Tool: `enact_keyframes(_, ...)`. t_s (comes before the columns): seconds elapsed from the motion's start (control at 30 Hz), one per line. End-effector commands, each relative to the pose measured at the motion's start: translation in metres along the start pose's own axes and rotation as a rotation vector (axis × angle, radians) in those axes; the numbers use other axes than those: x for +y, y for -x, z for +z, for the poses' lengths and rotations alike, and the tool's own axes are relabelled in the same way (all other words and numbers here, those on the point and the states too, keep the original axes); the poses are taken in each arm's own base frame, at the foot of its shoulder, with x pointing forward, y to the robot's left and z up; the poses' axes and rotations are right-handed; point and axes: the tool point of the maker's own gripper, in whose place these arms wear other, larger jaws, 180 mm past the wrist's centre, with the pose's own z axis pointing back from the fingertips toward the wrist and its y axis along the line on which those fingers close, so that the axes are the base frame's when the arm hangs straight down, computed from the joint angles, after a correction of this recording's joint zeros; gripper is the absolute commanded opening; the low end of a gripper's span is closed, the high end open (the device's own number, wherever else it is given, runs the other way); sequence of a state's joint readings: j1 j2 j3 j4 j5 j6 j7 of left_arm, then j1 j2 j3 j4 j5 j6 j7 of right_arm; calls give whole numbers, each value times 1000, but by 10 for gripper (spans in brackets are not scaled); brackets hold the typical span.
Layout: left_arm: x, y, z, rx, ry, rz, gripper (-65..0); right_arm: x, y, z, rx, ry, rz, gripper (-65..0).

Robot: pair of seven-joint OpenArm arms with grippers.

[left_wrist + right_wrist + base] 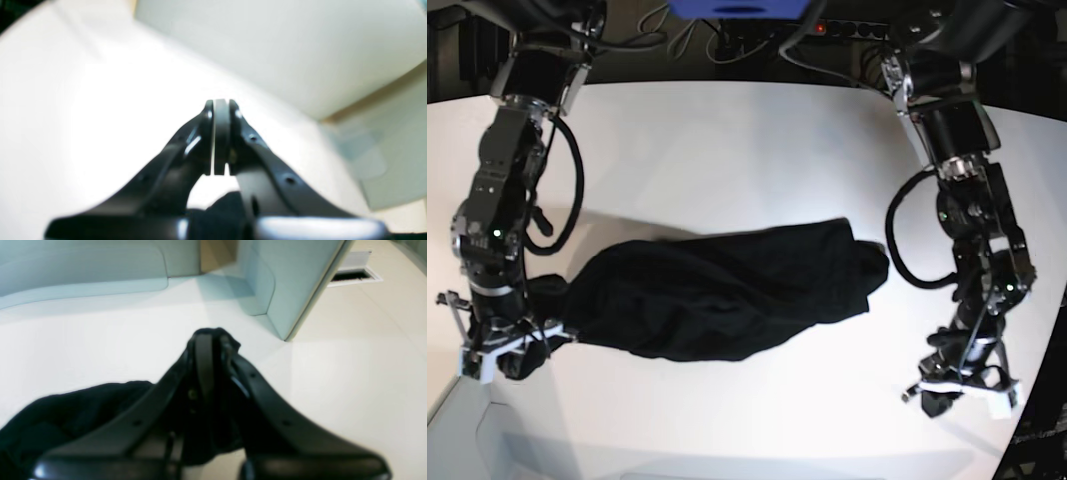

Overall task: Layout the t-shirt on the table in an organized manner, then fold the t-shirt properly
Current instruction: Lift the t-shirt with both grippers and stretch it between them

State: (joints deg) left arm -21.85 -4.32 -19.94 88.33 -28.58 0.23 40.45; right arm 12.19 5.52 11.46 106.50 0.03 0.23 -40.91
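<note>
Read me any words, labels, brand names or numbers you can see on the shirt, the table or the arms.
No readable text in any view.
T-shirt: plain black side showing, no label or print visible.
Table: bare white, unmarked.
Left pincer and right pincer: no legible markings; both wrist views are blurred.

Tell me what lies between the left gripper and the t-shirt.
Only bare white table, seen in the base view. The left gripper sits apart from the t-shirt; nothing else lies on that stretch.
</note>
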Motion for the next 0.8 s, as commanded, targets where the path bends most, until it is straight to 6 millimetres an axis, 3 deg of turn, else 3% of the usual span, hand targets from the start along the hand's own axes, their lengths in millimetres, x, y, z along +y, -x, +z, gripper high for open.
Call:
enact_keyframes(0.0, -6, 0, -4, -1, 22, 2, -644, 0, -10, 2, -39, 0, 2, -650)
enact_keyframes(0.07, 2, 39, -12, 97, 2, 17, -643, 2, 1, 4, -15, -5, -1, -650)
enact_keyframes(0.13, -3, 77, -20, 195, 8, 25, -617, 4, 10, 6, 8, -8, -10, -650)
enact_keyframes(0.2, -9, 117, -23, 288, 10, 42, -549, 5, 19, 4, 31, -9, -11, -650)
enact_keyframes(0.33, -17, 166, -15, 393, 17, 54, -395, 4, 31, 7, 57, -8, -3, -650)
enact_keyframes(0.5, -20, 190, -5, 434, 21, 59, -245, 2, 40, 9, 79, -6, 6, -650)
enact_keyframes(0.77, -11, 195, -1, 443, 3, 52, -232, 1, 45, 10, 90, -5, 10, -650)
